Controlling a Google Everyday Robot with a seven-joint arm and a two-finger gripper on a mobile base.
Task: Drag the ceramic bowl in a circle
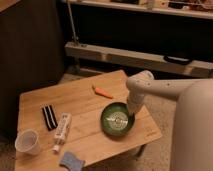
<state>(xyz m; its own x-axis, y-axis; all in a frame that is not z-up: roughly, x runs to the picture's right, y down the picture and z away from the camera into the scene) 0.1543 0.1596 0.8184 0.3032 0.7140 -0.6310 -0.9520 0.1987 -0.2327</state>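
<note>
The ceramic bowl (118, 120) is a round, dark-green dish with pale markings in its centre. It is held above the wooden table (75, 100) close to the right front corner. My gripper (131, 115) comes down from the white arm (150, 87) and sits at the bowl's right rim. The arm's wrist covers where it meets the bowl.
An orange carrot (103, 92) lies behind the bowl. To the left are a black striped bar (48, 117), a white tube (62, 131), a translucent cup (27, 142) and a blue sponge (71, 160). The table's right edge is just past the bowl. A metal rail (135, 55) runs behind.
</note>
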